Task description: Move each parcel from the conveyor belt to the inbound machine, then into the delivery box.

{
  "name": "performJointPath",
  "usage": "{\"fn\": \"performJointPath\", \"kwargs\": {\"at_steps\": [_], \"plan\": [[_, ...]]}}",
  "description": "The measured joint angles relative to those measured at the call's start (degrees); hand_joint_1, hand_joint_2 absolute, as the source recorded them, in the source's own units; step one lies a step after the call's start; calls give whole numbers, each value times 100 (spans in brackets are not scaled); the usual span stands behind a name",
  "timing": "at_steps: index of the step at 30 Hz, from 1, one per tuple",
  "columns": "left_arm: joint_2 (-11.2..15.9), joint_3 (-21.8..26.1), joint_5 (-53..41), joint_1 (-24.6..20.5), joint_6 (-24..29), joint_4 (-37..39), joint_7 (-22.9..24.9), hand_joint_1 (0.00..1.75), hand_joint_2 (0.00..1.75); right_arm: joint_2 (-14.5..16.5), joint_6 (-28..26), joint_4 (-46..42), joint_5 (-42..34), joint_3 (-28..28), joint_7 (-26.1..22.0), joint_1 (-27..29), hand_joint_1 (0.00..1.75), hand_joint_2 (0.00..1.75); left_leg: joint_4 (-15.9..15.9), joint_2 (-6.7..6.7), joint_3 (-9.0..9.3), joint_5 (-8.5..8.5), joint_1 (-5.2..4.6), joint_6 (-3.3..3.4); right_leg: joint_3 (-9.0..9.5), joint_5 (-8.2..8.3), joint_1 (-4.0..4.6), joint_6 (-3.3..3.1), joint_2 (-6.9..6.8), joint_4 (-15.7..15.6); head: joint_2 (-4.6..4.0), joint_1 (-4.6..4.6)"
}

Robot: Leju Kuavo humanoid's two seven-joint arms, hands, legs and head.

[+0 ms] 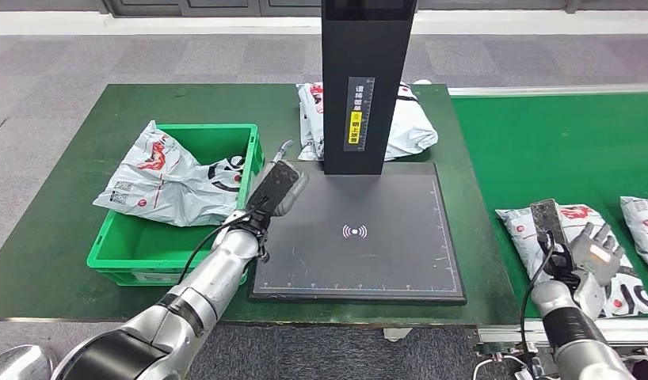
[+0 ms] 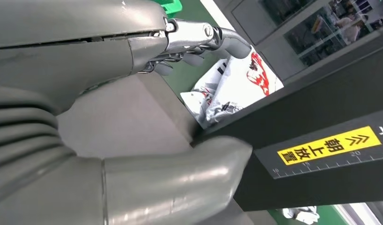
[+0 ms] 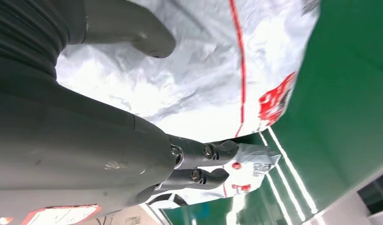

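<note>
Left hand (image 1: 278,187) hovering empty, fingers apart, at scanner pad's (image 1: 400,261) left edge, frame centre. Right hand (image 1: 592,252) spreading over white parcel (image 1: 535,231) on green conveyor belt (image 1: 558,150), lower right, not gripping. Another parcel (image 1: 158,178) lying in green box (image 1: 178,252), left.

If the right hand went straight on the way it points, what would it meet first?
Most likely nothing close by: the right hand points level, out over the white parcel lying on the green conveyor belt. Depth is unclear.

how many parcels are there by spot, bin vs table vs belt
In the green bin: 1 parcel
On the table behind the black post: 1 parcel
On the conveyor belt: 2 parcels
Total: 4 parcels
</note>
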Motion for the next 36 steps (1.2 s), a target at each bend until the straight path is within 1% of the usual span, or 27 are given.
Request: {"fn": "performJointPath", "kwargs": {"at_steps": [3,5,9,14,19,23,25,27,31,36], "plan": [[-23,0,3,-19,0,45,-11,0,175,-27,8,104,11,-24,22,-33,0,175,-1,0,0,0,0,0,-1,0,0,0,1,0,0,0],[-41,-1,22,-31,0,72,-57,0,175,-57,105,175,31,-51,97,-47,0,175,-1,-1,1,0,0,0,-2,0,0,0,2,0,0,0],[-58,-3,95,-70,-24,121,-180,0,175,-145,572,333,17,-187,172,-33,0,175,0,-2,-2,0,0,0,-1,0,-1,1,2,0,-1,0],[-39,-25,178,-94,0,166,-298,0,175,-222,1579,488,-45,-398,61,77,0,175,0,-2,-2,-3,0,4,0,-1,0,1,0,0,0,0],[74,-31,274,-27,60,168,-502,0,175,-221,2718,452,-12,-421,-75,168,0,175,-2,7,6,-5,6,4,8,-3,9,1,3,0,0,0],[158,-36,290,8,93,165,-532,0,175,-192,3490,411,65,-317,114,146,0,175,-1,11,25,-8,15,3,29,-7,17,1,4,-1,1,0],[180,-37,289,9,104,150,-526,0,175,-177,3708,403,132,-188,209,132,87,175,0,13,33,-9,16,3,38,-8,19,1,6,-3,1,0],[188,-37,283,10,107,123,-509,0,175,-163,3800,389,207,-77,268,126,175,175,1,13,41,-10,17,3,48,-8,21,2,6,-4,0,0],[192,-37,270,10,107,77,-454,0,175,-59,3880,369,415,198,417,91,175,175,2,26,64,-13,19,4,69,-7,27,1,17,-6,0,0],[192,-37,248,11,105,19,-427,0,175,84,3862,370,479,442,504,9,175,175,3,57,95,-25,23,-7,96,-3,46,-4,49,-18,0,-1]]}}
